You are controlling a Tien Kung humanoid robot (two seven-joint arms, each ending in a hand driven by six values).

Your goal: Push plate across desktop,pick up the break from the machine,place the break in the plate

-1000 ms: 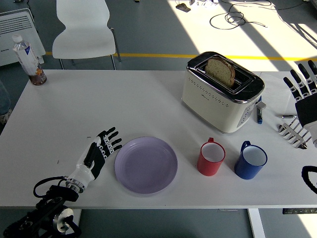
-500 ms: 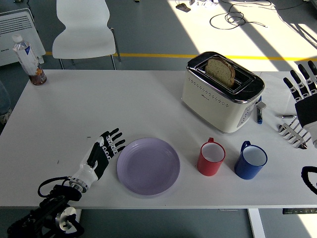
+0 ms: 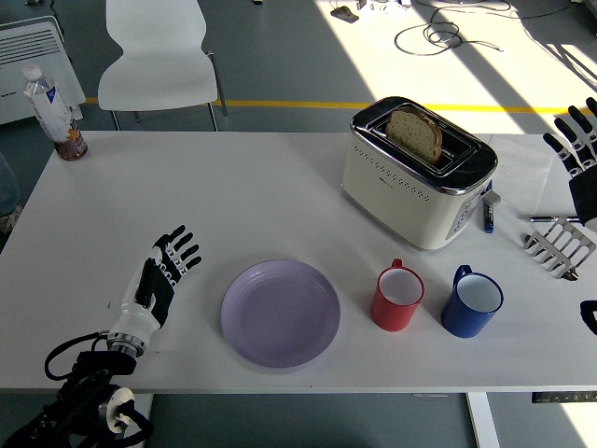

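Observation:
A lilac plate (image 3: 280, 313) lies near the table's front edge, left of the mugs. A slice of bread (image 3: 416, 133) stands up out of the cream toaster (image 3: 418, 177) at the back right. My left hand (image 3: 163, 271) is open with fingers spread, a short way left of the plate and not touching it. My right hand (image 3: 584, 149) is open at the right edge of the picture, raised, right of the toaster and partly cut off.
A red mug (image 3: 397, 298) and a blue mug (image 3: 472, 301) stand right of the plate. A metal rack (image 3: 558, 246) and a pen (image 3: 489, 217) lie right of the toaster. A bottle (image 3: 51, 110) stands at the back left, with a white chair (image 3: 157, 58) behind the table.
My left hand pushed the plate slightly to the right, then drew back to the left, away from it. My right hand shifted right and up toward the picture's edge.

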